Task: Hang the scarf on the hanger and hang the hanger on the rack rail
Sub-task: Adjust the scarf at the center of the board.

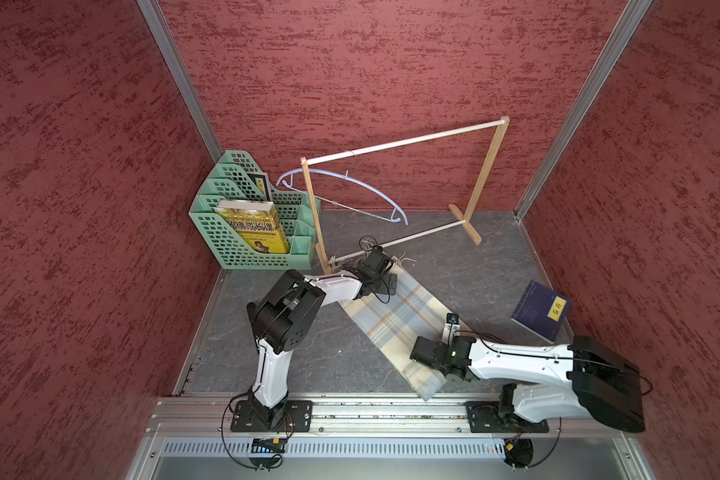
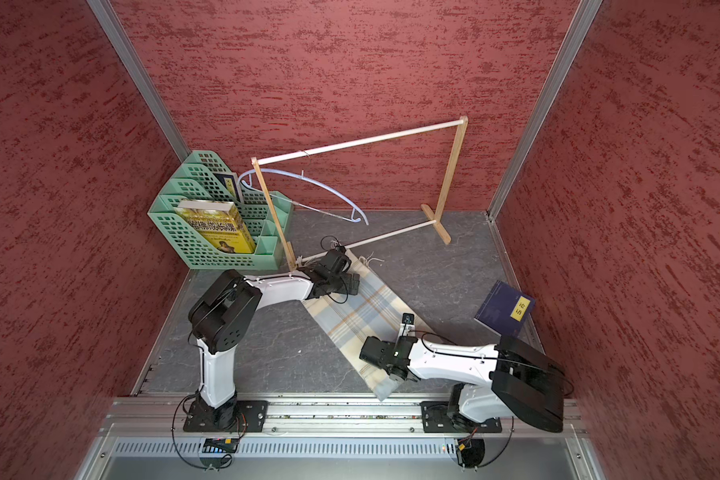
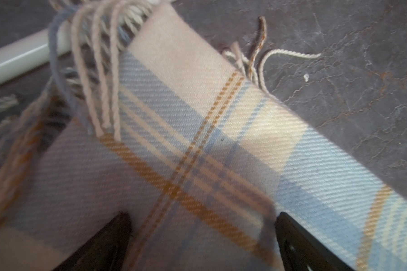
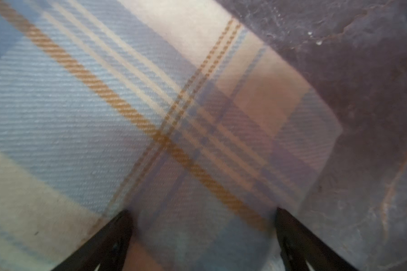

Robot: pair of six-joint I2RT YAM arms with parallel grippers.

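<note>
Scarf: the scarf (image 1: pixel 395 320) lies folded flat on the dark table (image 1: pixel 474 266), a slanting strip from the rack's foot toward the front rail. Its fringe reaches the rack's lower bar.
Hanger: the hanger (image 1: pixel 362 187) hangs tilted by its hook from the wooden rack's (image 1: pixel 487 166) top rail, well apart from the scarf.
Left gripper: the left gripper (image 3: pixel 202 214) has its jaws spread wide over the fringed far end, pinching nothing.
Right gripper: the right gripper (image 4: pixel 202 211) has its jaws spread wide over the near end, pinching nothing.
Around: a green file organizer (image 1: pixel 225 232) holds books beside the rack; a dark blue book (image 1: pixel 541 311) lies apart.
</note>
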